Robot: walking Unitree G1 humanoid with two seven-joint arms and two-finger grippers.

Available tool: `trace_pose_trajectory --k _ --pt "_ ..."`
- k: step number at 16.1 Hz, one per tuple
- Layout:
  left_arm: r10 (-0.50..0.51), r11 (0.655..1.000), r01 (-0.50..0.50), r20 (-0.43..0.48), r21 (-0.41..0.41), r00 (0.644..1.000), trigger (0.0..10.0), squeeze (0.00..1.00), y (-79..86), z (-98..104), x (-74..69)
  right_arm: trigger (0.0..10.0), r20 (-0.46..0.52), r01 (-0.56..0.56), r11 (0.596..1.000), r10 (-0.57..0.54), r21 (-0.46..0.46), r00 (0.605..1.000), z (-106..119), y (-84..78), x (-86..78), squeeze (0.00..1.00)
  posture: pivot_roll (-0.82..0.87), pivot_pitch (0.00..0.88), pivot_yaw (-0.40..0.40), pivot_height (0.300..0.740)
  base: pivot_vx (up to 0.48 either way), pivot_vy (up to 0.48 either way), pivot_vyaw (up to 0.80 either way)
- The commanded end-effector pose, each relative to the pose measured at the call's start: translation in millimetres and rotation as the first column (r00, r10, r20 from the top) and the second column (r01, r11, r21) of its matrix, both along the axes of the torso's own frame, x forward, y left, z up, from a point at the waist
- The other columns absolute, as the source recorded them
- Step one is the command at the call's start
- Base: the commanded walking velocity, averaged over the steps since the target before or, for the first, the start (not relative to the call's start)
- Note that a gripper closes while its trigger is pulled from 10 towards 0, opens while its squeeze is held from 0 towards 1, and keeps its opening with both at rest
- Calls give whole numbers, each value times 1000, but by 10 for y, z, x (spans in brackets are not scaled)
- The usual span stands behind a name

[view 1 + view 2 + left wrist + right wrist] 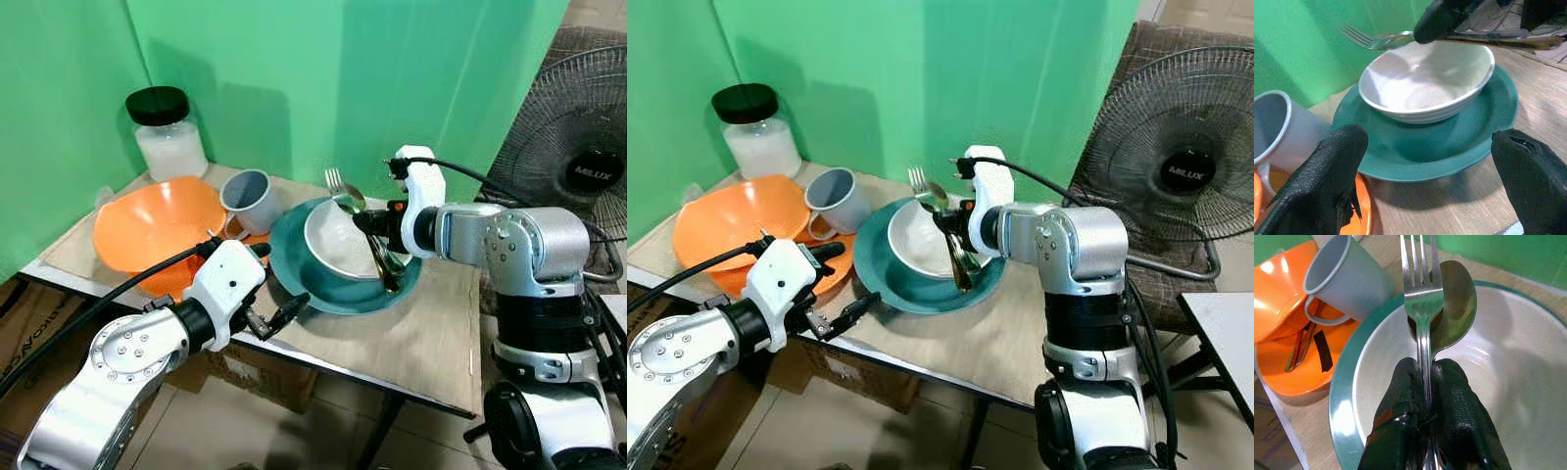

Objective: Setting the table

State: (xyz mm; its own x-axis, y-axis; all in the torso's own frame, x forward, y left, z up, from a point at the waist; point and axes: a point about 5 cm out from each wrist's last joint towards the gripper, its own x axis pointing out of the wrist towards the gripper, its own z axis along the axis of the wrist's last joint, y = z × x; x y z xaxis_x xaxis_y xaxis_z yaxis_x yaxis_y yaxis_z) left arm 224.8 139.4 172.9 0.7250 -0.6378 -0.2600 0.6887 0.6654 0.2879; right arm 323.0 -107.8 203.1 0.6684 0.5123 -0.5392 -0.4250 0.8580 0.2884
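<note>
From the head camera, the right gripper [370, 227] is reaching over a white bowl [338, 245] that is sitting inside a teal plate [294, 269] on the wooden surface [421, 333], its jaws clamped together on a fork [336, 182] and a spoon [351, 201], whose heads are sticking up past the bowl's far rim. To the robot's left, a grey mug [249, 200] is standing just beside the plate, next to an orange bowl [147, 225], with a black-lidded jar [167, 132] behind them against the green backdrop. The left gripper [276, 318] is hovering at the near edge of the surface, jaws apart and holding nothing. A floor fan [578, 147] is standing off to the right. From the left wrist camera, its two black fingers [1327, 171] are framing the plate and bowl, probably lining up to steady or lift them. From the right wrist camera, the fork is lying on top of the spoon, both handles pinched between the fingers [1449, 396], likely carried as a pair so they can be laid out beside the plate in one trip; some cutlery [1299, 348] is also lying on an orange plate.
</note>
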Motion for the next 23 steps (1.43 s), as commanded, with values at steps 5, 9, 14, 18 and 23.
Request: trace_pose_trajectory --k 5,9,14,18,23 --pt "42 999 -42 -6 15 999 10000 0 52 -23 6 10000 -9 -3 999 3 -41 1000 -75 34 -13 0 -134 38 -21 740 0 0 0" --pt "25 1000 -24 -10 16 1000 10000 0 44 -22 8 10000 -8 22 999 -22 -46 1000 -78 17 -5 918 -142 37 -7 740 0 0 0" --pt "37 999 -37 0 16 999 10000 0 59 -7 38 10000 9 23 999 -23 -30 1000 -46 26 11 1000 -138 34 -9 740 0 0 0" --pt "54 998 -54 6 22 999 10000 0 97 5 35 10000 40 17 999 -15 -49 999 -3 44 35 1000 -131 31 -12 740 0 0 0" --pt "52 998 -52 5 30 999 10000 0 109 3 21 10000 -118 -30 989 13 -145 993 -84 23 51 0 -127 27 -15 740 0 0 0"
